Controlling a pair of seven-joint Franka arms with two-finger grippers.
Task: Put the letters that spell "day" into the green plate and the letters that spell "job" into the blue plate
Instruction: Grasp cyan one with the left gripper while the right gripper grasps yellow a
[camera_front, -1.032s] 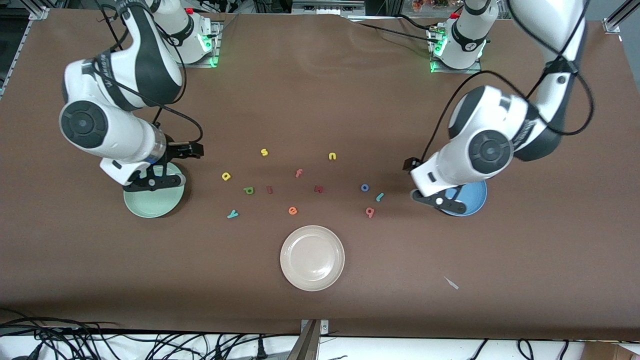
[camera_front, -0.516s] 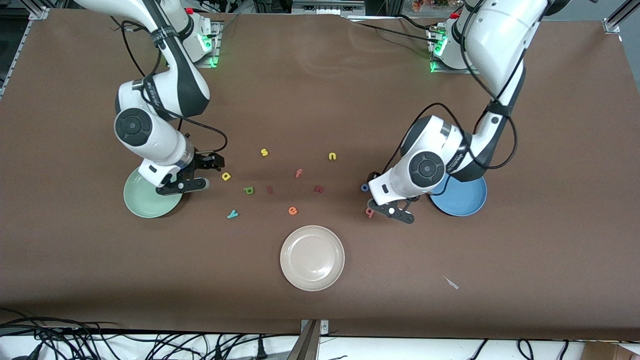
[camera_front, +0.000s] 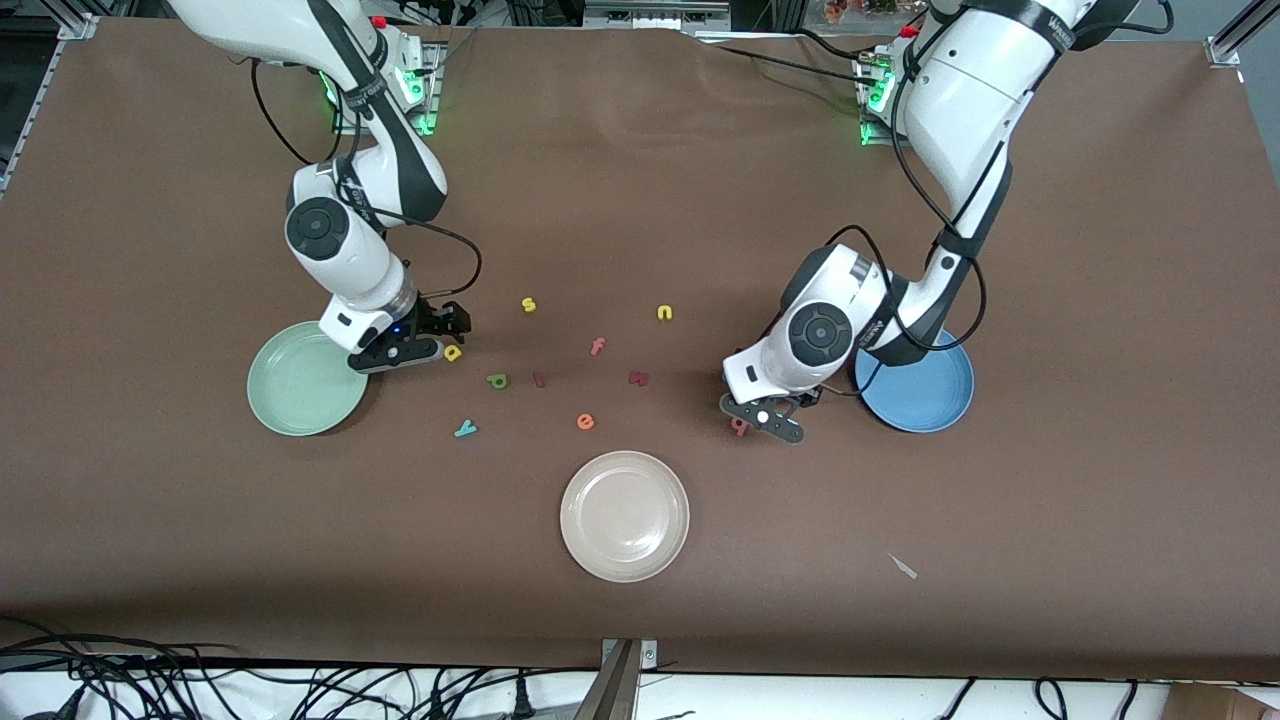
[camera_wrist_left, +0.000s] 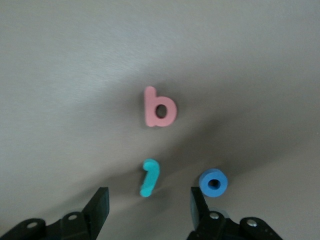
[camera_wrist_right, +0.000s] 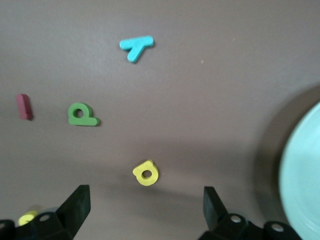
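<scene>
We see both arms swung inward off plates. Left claw (camera_wrist_left: 145, 210), narrowing but gaping and empty, over teal j (camera_wrist_left: 149, 177); right claw (camera_wrist_right: 145, 210), wide open and empty, over yellow a (camera_wrist_right: 146, 173). Letters on bench, plates bare.

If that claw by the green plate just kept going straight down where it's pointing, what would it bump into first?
Probably the yellow "a": the right gripper hangs open over it, fingers either side of that letter. The brown table lies right beneath. How high it hangs is unclear.

Letters (camera_front: 585, 421) lie on table between plates (camera_front: 303, 378).
</scene>
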